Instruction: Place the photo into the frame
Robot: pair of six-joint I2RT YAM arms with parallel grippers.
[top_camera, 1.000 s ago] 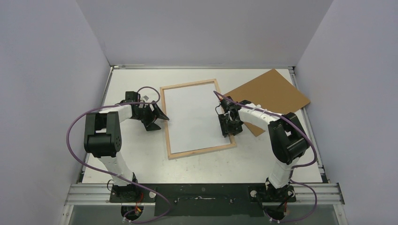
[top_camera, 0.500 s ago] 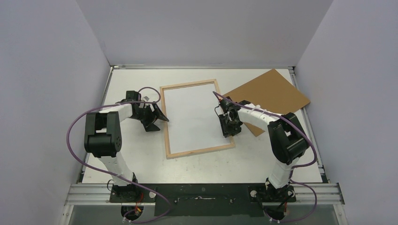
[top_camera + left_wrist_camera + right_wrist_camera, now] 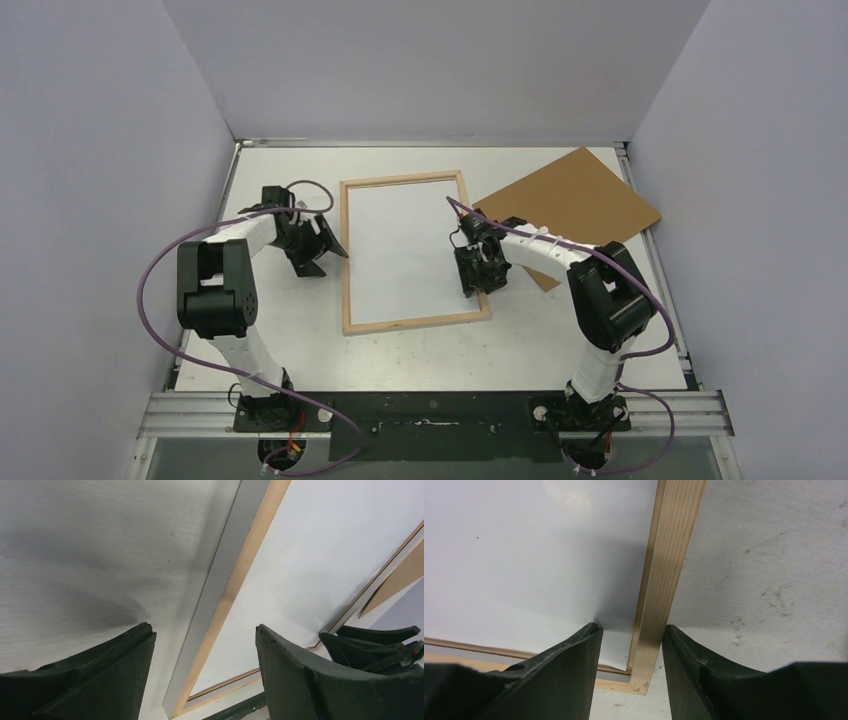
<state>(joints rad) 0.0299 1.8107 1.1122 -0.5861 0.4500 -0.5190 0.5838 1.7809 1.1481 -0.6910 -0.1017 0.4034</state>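
You've got the frame [image 3: 346, 262] lying flat mid-table [image 3: 300, 345], wood back up, long sides running away from the arm bases. The photo [image 3: 413, 250] is inside it, white back up, and its edges sit within the wood border on all four sides in the top view. The left gripper [image 3: 318, 243] is at the frame's left rail. In the left wrist view its jaws are spread wide across that rail [image 3: 235, 575], one finger [image 3: 90, 675] over bare table, the other over the photo's white back [image 3: 320, 555], and they grasp nothing. The right gripper [image 3: 476, 276] is at the right rail, near the lower right corner. In the right wrist view the jaws are parted and straddle the rail [image 3: 664, 565]. The inner finger [image 3: 569, 665] is over the photo [image 3: 524, 555] with a gap to the wood. The outer finger [image 3: 704, 675] looks to be right against the rail's outer edge, but at this angle contact is hard to confirm. So it reads as released, not clamped. The brown backing board [image 3: 578, 200] lies loose at the far right, clear of the frame.
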